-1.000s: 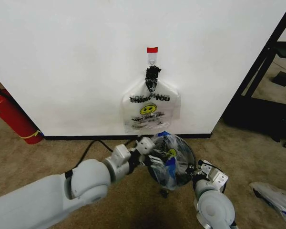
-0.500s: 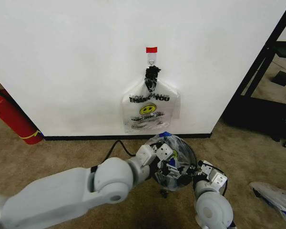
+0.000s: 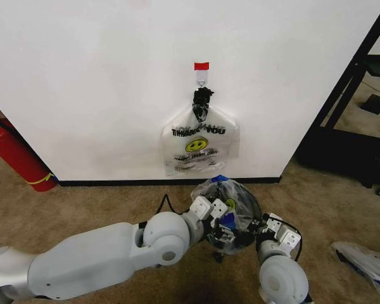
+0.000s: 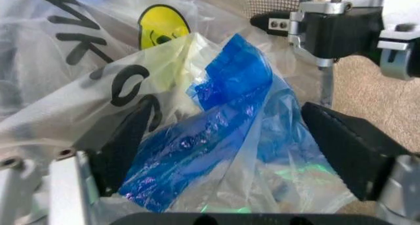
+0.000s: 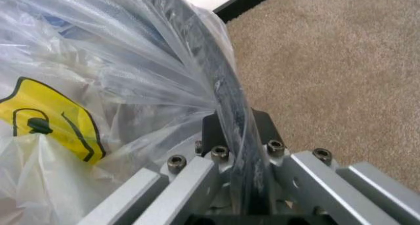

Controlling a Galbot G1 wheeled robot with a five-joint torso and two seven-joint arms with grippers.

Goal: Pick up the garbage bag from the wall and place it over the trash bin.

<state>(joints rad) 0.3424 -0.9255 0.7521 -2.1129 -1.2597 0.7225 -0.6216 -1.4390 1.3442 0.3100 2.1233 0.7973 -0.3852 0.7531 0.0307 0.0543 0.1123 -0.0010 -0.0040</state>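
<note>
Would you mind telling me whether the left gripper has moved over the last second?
Yes. The left gripper has moved rightward and down, from the near-left rim of the trash bin into its mouth among the garbage bag.

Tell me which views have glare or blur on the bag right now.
Left wrist view: glossy glints on the garbage bag's blue plastic, left pincer fingers soft-edged up close. Right wrist view: streaky sheen over the trash bin rim. Head view: evenly lit, wall plain.
</note>
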